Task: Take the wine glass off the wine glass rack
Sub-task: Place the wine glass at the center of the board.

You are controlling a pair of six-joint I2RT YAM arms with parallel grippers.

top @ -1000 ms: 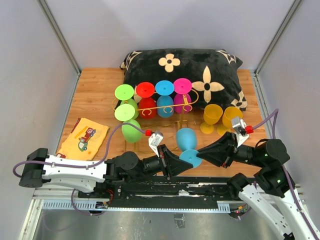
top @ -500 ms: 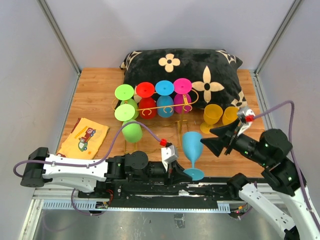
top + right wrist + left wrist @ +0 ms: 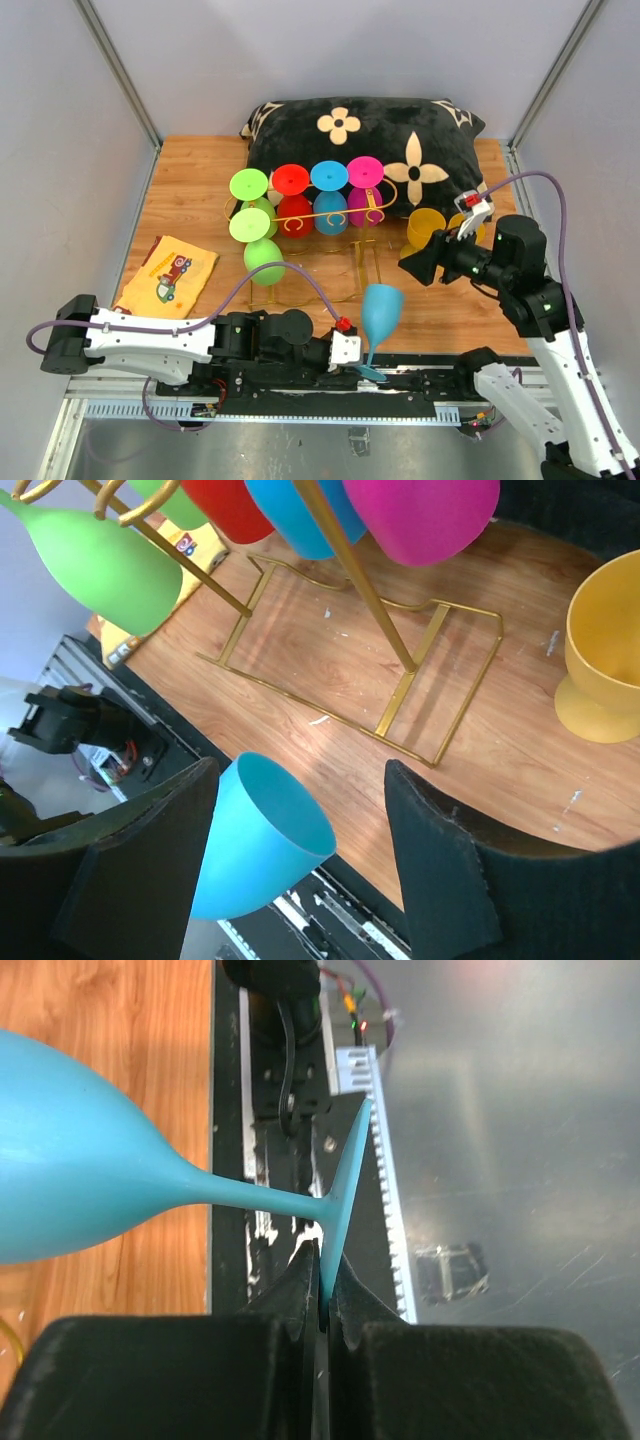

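Wooden table bore wine glass rack far centre | blue wine glass tilted off rack, near edge | left gripper pinched its foot | right gripper gaped wide, clear of glass, to its right

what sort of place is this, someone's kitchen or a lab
Probably a robot test booth, not a home: plain grey walls around a wooden table, a left arm and right arm mounted at its near edge, and a gold rack of coloured glasses as props.

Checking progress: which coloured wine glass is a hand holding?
The light blue wine glass, its foot pinched in the left hand; the rest hang on the gold wire rack or stand on the wooden table.
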